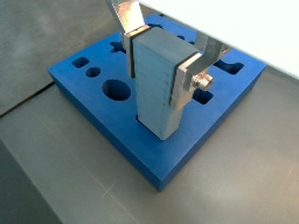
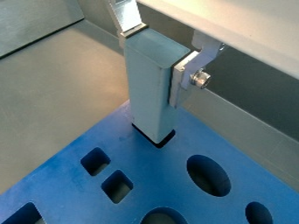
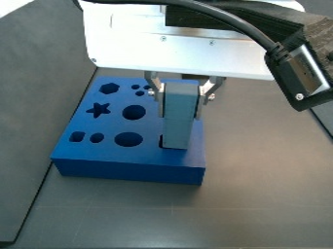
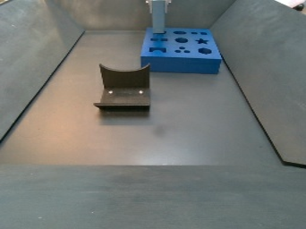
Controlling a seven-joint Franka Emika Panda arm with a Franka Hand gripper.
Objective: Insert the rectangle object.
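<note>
The rectangle object (image 1: 158,92), a tall pale steel-blue block, stands upright with its lower end in a rectangular hole near one edge of the bright-blue board (image 1: 105,118). My gripper (image 1: 162,54) is shut on its upper end, one silver finger (image 1: 191,74) on each side. A wrist view shows the block (image 2: 149,87) entering the hole in the board (image 2: 140,179), held by the gripper (image 2: 155,54). A side view shows the gripper (image 3: 180,89), the block (image 3: 178,119) and the board (image 3: 117,156). In a side view the block (image 4: 157,16) rises from the board (image 4: 182,54) at the far end.
The board has several other shaped holes: a round one (image 1: 115,88), a star (image 3: 99,109) and small squares (image 2: 115,185). The dark fixture (image 4: 122,88) with a curved notch stands on the grey floor mid-way. Sloping grey walls (image 4: 48,63) flank the workspace.
</note>
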